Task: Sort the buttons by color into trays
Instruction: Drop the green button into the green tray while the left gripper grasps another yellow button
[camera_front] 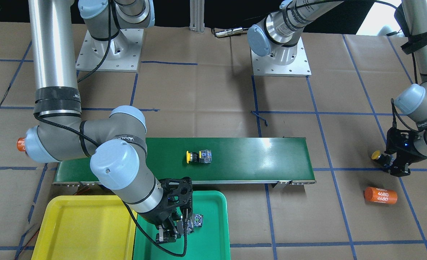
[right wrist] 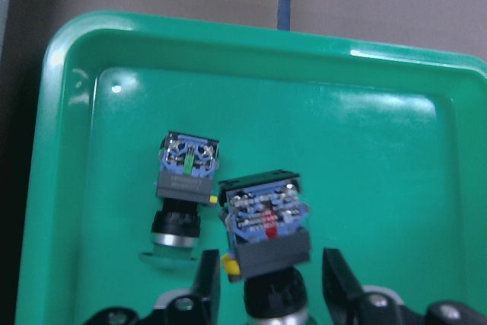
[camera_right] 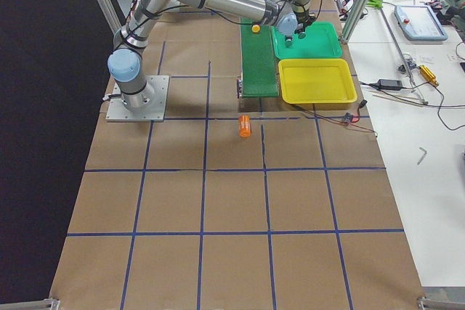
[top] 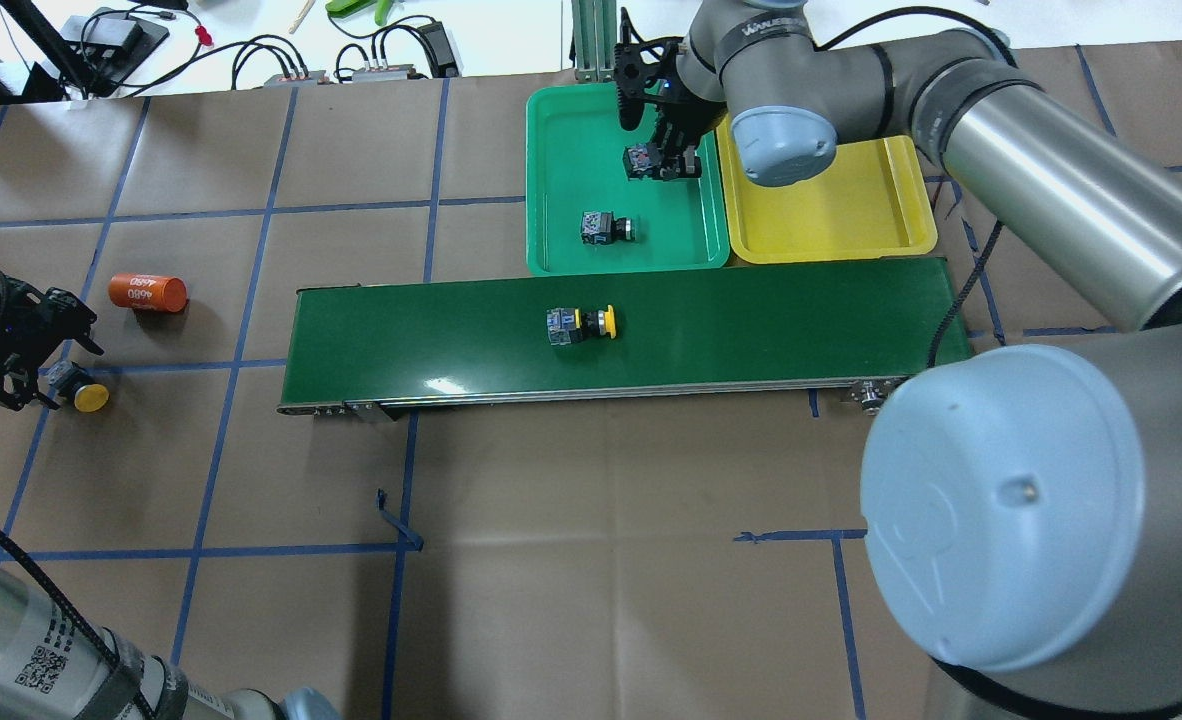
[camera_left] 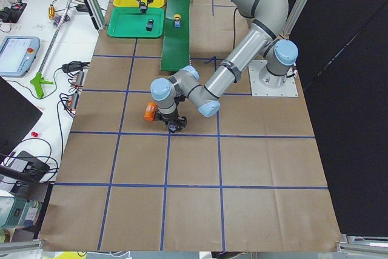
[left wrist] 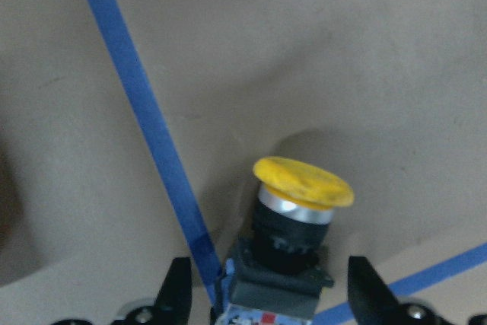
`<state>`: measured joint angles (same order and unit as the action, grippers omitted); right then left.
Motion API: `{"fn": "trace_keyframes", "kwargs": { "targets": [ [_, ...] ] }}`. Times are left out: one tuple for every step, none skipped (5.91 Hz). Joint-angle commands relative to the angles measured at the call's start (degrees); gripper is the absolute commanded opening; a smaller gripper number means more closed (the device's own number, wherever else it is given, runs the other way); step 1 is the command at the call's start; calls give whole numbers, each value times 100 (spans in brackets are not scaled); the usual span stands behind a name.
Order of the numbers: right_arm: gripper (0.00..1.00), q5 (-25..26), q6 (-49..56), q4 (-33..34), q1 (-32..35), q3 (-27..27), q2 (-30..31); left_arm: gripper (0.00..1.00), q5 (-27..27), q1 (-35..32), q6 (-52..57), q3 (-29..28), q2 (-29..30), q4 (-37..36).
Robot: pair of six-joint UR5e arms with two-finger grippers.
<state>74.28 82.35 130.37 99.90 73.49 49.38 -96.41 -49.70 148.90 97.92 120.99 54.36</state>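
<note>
Item: yellow button [left wrist: 297, 211], on its side on the table [left wrist: 342, 51], well apart from the yellow tray [top: 831, 200]. My left gripper [left wrist: 268, 272]: fingers spread, straddling its black body. Long axis points away from my palm, cap farthest; closing should, I judge, catch the body

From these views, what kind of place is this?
Probably a robotics lab test cell: paper-covered table gridded with blue tape, a short green conveyor belt on it, side bench strewn with cables and a teach pendant.
</note>
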Motion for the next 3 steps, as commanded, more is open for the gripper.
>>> {"fn": "trace_keyframes", "kwargs": {
  "targets": [
    [100, 180, -96, -63, 30, -45, 131, 0, -18, 49, -80, -106, -57, 74],
    [100, 444, -96, -804, -14, -11, 499, 0, 25, 40, -690, -237, -162, 327],
    [100, 603, -96, -1830, -58, 33, 981, 0, 304, -65, -1296, -508, -207, 721]
  ]
}}
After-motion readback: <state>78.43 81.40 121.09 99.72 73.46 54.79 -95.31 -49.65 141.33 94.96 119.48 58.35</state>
